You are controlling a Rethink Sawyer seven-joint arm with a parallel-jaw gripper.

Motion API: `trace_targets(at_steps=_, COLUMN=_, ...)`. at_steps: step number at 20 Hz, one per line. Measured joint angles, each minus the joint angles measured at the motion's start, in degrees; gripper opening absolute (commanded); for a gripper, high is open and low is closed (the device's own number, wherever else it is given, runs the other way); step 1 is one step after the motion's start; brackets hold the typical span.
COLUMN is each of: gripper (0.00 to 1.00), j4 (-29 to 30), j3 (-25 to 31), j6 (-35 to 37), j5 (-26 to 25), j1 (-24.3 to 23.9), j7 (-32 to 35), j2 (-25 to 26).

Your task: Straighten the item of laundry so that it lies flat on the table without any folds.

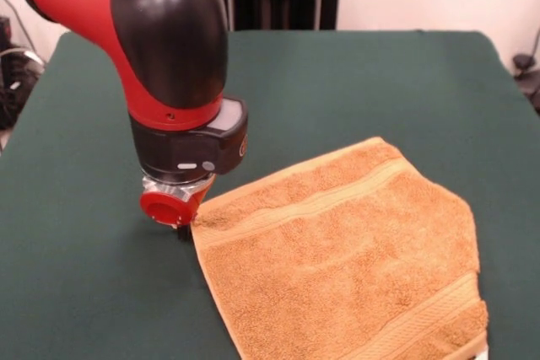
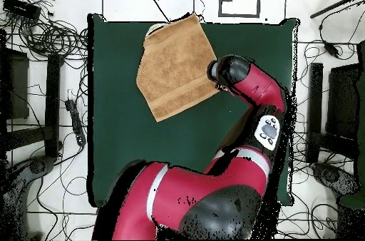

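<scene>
The towel [image 1: 346,250] lies on the green counter [image 1: 380,82]. In the front view it occupies the lower right of the picture and runs off the bottom edge. In the overhead view the towel [image 2: 175,67] sits against the counter's [image 2: 121,152] top edge, the side farthest from the robot's base, and a pale strip shows at its upper left corner there.

The towel is set at an angle to the counter edges. Its outline is irregular rather than a clean rectangle: the front view shows an angled edge on its right side, and a raised rim runs along the lower left edge. Two woven stripe bands cross the cloth, one near the upper left end and one near the lower right end.

The arm [image 1: 143,31] comes down from the upper left of the front view. The pincer [image 1: 182,230] is at counter level, at the towel's left corner. Only a small dark tip shows beneath the red wrist collar, so it cannot be told how far apart the tips stand or whether they hold the cloth. In the overhead view the arm's [image 2: 246,85] end covers the towel's right corner and hides the pincer.
</scene>
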Motion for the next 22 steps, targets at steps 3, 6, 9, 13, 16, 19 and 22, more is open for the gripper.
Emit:
trace_targets(at_steps=3, gripper=0.00, j4=0.0, j3=-1.8, j6=0.0, j5=0.0, j1=1.1, j7=0.0, j2=0.4)
trace_targets(at_steps=6, gripper=0.00, j4=0.0, j3=-3.3, j6=0.0, j5=0.0, j1=2.0, j7=0.0, j2=0.8)
trace_targets(at_steps=9, gripper=0.00, j4=0.1, j3=-4.1, j6=0.0, j5=0.1, j1=2.5, j7=0.0, j2=0.9)
trace_targets(at_steps=13, gripper=0.00, j4=0.1, j3=-5.3, j6=0.0, j5=0.1, j1=3.2, j7=0.0, j2=0.9)
trace_targets(at_steps=16, gripper=0.00, j4=0.3, j3=-5.6, j6=-0.1, j5=0.1, j1=3.4, j7=0.0, j2=0.9)
trace_targets(at_steps=19, gripper=0.00, j4=0.6, j3=-5.9, j6=-0.6, j5=0.1, j1=3.6, j7=0.0, j2=0.9)
trace_targets(at_steps=22, gripper=0.00, j4=0.7, j3=-6.2, j6=-0.6, j5=-0.1, j1=3.7, j7=0.0, j2=0.9)
